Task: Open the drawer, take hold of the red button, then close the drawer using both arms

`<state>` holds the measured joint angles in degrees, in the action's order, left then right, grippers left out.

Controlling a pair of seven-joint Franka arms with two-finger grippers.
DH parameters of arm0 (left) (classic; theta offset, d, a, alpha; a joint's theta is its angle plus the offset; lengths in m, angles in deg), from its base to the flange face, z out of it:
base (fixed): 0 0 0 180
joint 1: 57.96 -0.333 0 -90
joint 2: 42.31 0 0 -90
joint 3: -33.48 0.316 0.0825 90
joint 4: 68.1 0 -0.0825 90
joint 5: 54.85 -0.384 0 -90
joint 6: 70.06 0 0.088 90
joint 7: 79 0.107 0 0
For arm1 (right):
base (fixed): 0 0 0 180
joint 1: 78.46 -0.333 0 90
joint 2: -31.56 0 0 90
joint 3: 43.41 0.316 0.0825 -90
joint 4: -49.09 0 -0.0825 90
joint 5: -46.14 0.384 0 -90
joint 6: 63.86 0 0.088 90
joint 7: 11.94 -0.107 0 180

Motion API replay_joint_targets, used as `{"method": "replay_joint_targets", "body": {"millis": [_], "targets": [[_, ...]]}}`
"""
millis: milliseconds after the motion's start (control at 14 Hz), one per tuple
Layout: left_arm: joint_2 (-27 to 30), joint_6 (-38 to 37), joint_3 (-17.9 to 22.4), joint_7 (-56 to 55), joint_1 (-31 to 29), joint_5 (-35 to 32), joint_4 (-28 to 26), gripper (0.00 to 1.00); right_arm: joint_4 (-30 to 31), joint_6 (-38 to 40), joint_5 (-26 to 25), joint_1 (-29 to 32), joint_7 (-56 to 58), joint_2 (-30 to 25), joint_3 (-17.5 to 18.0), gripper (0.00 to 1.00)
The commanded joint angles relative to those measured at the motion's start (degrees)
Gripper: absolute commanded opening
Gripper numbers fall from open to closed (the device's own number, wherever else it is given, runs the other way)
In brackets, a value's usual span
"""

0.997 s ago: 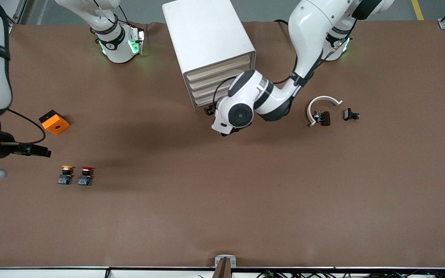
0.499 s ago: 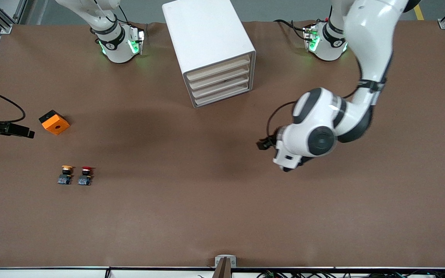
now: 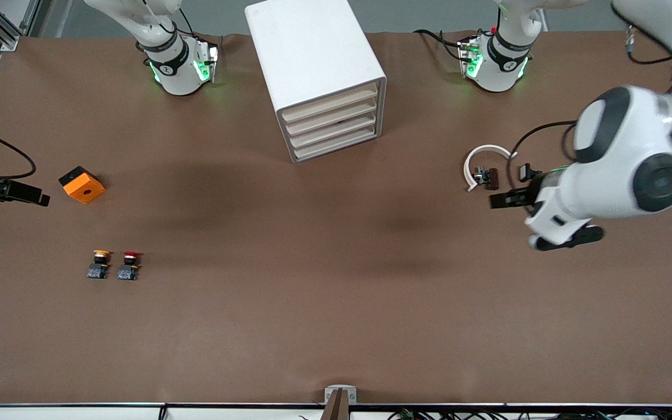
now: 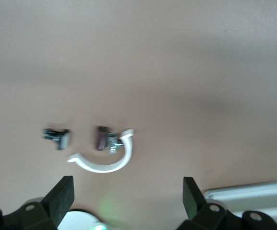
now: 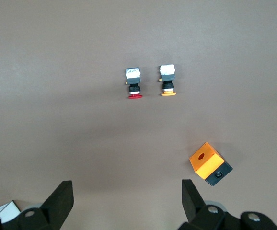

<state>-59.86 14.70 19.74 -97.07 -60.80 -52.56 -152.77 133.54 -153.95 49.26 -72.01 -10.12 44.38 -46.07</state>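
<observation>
With all four drawers of the cabinet (image 3: 319, 70) shut, my left gripper (image 3: 502, 200) hangs wide and empty by the white clamp ring (image 3: 483, 161), my right gripper (image 3: 32, 195) wide beside the orange cube (image 3: 81, 184), the red button (image 3: 129, 265) untouched nearer the camera.

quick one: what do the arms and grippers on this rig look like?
Both arms are glossy white jointed shells with black bands and round black joint caps. Each base carries green lights and a black collar; black cables run along the arms. The left gripper and right gripper are black, each with two flat fingers.
</observation>
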Motion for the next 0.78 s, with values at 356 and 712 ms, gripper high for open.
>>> {"method": "replay_joint_targets", "body": {"millis": [356,712], "targets": [[30.1,18.39,9.7,14.81,0.82,-0.53,-35.18,1.0,-8.06,9.06,-2.6,-1.35,-0.07,-0.78,0.02,1.0],[29.86,17.02,9.79,14.82,-0.24,-0.71,-28.9,1.0,-7.81,9.15,-1.99,-1.27,-0.16,-3.67,0.02,1.0]]}}
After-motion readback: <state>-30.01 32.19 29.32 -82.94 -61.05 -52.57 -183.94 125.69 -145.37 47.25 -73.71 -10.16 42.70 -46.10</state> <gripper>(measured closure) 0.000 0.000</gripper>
